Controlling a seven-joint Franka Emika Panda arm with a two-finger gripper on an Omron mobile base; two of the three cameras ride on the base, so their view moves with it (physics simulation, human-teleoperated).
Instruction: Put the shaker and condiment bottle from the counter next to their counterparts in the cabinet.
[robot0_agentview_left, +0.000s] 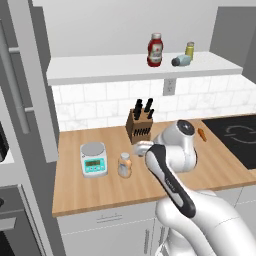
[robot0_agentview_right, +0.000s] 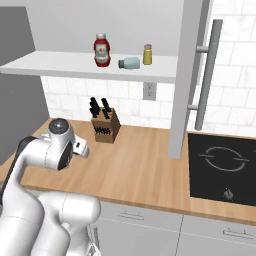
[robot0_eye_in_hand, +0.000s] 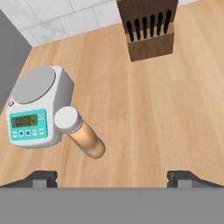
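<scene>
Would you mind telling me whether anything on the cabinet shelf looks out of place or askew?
Yes: the blue-grey shaker lies tipped on its side on the shelf, between the upright ketchup bottle and the upright yellow shaker.

Even, bright, flat rendered light; soft faint shadows under shelf board (robot0_agentview_left: 100, 75); no glare; slightly soft, low-resolution edges.

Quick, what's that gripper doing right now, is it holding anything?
Gripper: open, holding nothing; it hovers above the counter near the condiment bottle.
</scene>
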